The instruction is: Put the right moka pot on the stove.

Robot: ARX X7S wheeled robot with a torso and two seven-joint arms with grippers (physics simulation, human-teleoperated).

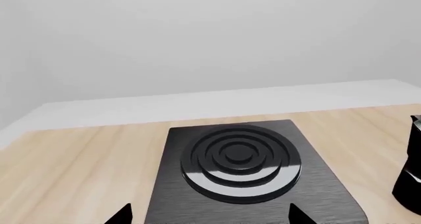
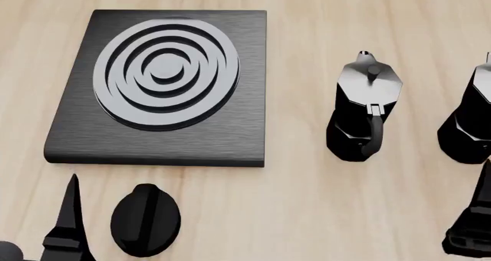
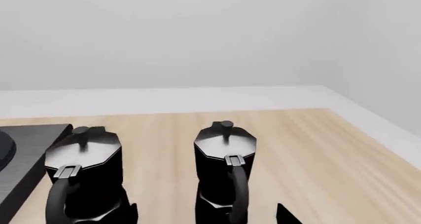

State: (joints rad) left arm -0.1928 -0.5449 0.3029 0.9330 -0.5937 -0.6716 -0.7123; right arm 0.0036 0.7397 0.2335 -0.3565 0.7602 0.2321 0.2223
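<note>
The right moka pot [image 3: 224, 167], black with a silvery lid, stands upright on the wooden counter; the head view shows it cut by the right edge [image 2: 470, 120]. My right gripper [image 3: 209, 215] is open, its fingertips still short of the pot on the handle side, not closed on it; it shows in the head view [image 2: 474, 226] just in front of the pot. The stove [image 2: 165, 88] lies flat at the left with its ringed burner. My left gripper [image 1: 210, 215] is open and empty at the stove's [image 1: 240, 160] near edge.
The other moka pot [image 2: 364, 111] stands between the stove and the right pot, also in the right wrist view [image 3: 82, 174] and at the edge of the left wrist view [image 1: 411, 169]. A black dial knob [image 2: 146, 218] lies before the stove. A white wall backs the counter.
</note>
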